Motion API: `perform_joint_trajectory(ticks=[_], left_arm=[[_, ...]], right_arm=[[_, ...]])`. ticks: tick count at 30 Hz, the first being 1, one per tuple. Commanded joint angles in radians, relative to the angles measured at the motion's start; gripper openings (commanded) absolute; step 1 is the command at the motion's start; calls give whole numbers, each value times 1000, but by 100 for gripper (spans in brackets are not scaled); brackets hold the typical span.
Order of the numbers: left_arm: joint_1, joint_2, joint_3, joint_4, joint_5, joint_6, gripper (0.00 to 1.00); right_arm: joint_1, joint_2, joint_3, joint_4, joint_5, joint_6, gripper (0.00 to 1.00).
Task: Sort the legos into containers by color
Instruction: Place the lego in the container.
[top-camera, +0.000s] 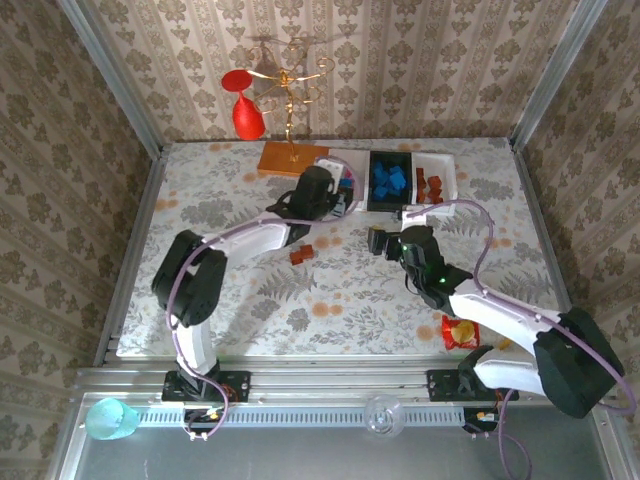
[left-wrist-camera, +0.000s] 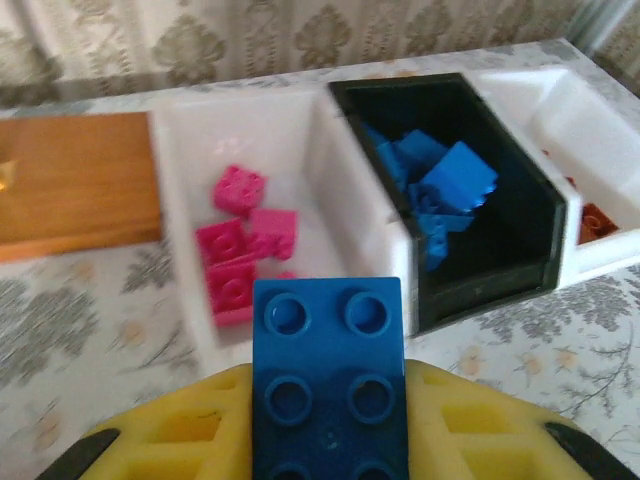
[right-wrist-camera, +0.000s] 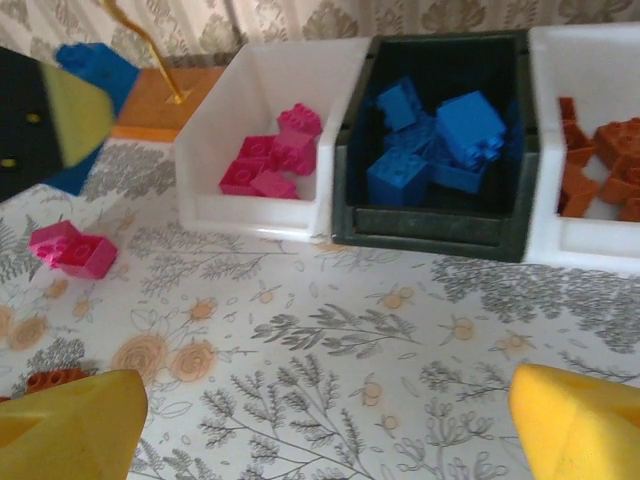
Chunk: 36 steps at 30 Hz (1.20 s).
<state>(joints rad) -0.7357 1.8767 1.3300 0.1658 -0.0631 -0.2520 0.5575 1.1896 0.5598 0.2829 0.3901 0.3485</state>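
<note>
A blue plastic brick with two rows of round studs (left-wrist-camera: 330, 380) sits nearest the left wrist camera. It is clamped between the yellow foam pads (left-wrist-camera: 160, 450) of the left end effector (left-wrist-camera: 330, 445), which is closed on it. The brick's long axis runs straight out from the end effector toward the row of trays.

It hangs just before the wall shared by the white plastic tray holding pink bricks (left-wrist-camera: 240, 105) and the black plastic tray heaped with blue bricks (left-wrist-camera: 480, 290). Its proper tray therefore lies ahead and a little to the right. The coming move, I judge, is a short carry forward and rightward over the black tray's near wall, then a release.

That near wall and the white dividing wall are what the brick could catch on if it goes in low. Released too far left, it would land among the pink ones. Beyond the black tray stands a second white plastic tray with orange-brown bricks (left-wrist-camera: 600, 110). Left of the trays lies the flat orange-brown base of a gold wire stand (left-wrist-camera: 75, 175).

The right end effector (right-wrist-camera: 330, 420) hovers above the floral worktop (right-wrist-camera: 330, 330) with its jaws wide apart and empty, facing the same trays from farther back. To its left, a pair of loose pink bricks (right-wrist-camera: 75, 250) and two loose orange-brown bricks (right-wrist-camera: 45, 380) lie unsorted on the worktop. The orange-brown ones lie just beside its left pad.
</note>
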Motion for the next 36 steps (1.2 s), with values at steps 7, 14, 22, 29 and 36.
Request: perform_joint_trajectory(ticks=[7, 14, 22, 29, 36], left_arm=[[-39, 248, 340, -103, 92, 102, 32], [-39, 432, 594, -181, 146, 109, 33], [-36, 643, 948, -321, 134, 112, 41], [-33, 632, 1006, -368, 135, 114, 58], [-1, 340, 610, -232, 119, 114, 63]], right_arm=[[-40, -183, -83, -25, 112, 33, 95], [-56, -241, -104, -65, 114, 41, 96], [-58, -255, -111, -66, 112, 45, 96], [-59, -270, -128, -71, 115, 52, 96], [-59, -263, -125, -51, 70, 32, 96]])
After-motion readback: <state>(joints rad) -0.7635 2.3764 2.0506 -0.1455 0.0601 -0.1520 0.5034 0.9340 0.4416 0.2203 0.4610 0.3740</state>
